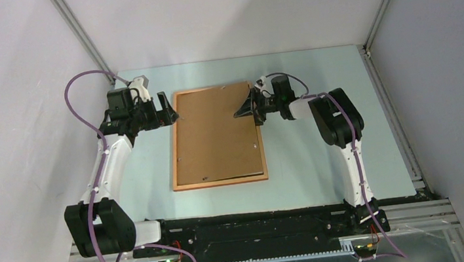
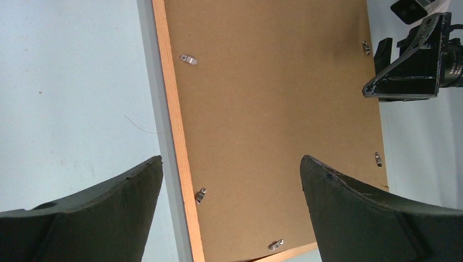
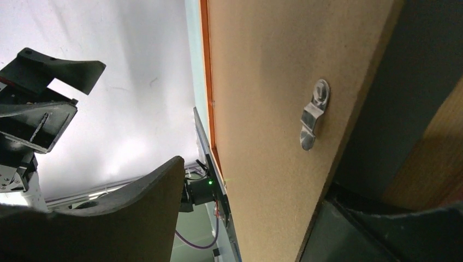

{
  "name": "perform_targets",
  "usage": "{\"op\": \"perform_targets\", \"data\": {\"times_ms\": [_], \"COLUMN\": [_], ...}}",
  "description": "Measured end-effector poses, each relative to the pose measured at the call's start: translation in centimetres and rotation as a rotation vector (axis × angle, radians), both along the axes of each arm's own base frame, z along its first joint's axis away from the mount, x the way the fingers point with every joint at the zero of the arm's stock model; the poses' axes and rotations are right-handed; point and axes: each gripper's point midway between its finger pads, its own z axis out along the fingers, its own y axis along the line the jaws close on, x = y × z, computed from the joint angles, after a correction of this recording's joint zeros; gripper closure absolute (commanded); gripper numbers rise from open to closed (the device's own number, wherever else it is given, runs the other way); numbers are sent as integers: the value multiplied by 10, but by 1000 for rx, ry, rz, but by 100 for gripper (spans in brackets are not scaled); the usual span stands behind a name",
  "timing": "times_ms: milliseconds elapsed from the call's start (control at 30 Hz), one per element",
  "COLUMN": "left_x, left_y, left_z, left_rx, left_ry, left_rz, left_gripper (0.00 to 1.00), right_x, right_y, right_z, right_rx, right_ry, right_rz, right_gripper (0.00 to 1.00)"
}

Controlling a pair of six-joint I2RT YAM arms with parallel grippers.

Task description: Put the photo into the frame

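frame lies back-up at mid table, long side running away from the arms. brown board rests on it, a little askew: it leaves the right rail showing, and its far right corner looks raised.

photo: not in view. under the board or elsewhere, cannot tell.

left gripper: fingers spread wide, empty, hovering at the frame's far left corner.

right gripper: at the far right corner, fingers well apart astride the board's edge, far too wide to be pinching a sheet that thin.

small metal clips dot the board's margin.

handling, judged: board is thin, stiff and light; take it at the raised right edge, clear of the clips. frame is rigid, probably slides easily on the smooth top, so pin a rail. a print would be light, floppy and easily creased; pinch its border only.
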Motion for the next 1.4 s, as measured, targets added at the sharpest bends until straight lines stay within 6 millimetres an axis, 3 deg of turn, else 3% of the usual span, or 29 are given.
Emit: {"op": "perform_targets", "data": {"times_ms": [1100,1400], "left_x": [-3,2], "left_y": [-3,-5], "left_z": [-6,-32], "left_rx": [-10,-23], "left_ry": [16,93], "left_rz": [-11,-23], "left_gripper": [0,0], "right_x": [-3,-2], "right_y": [-7,-10], "right_z": [-14,-14], "right_rx": [-312,-374], "right_ry": [-67,-84], "right_rz": [39,46], "right_gripper": [22,22]}}
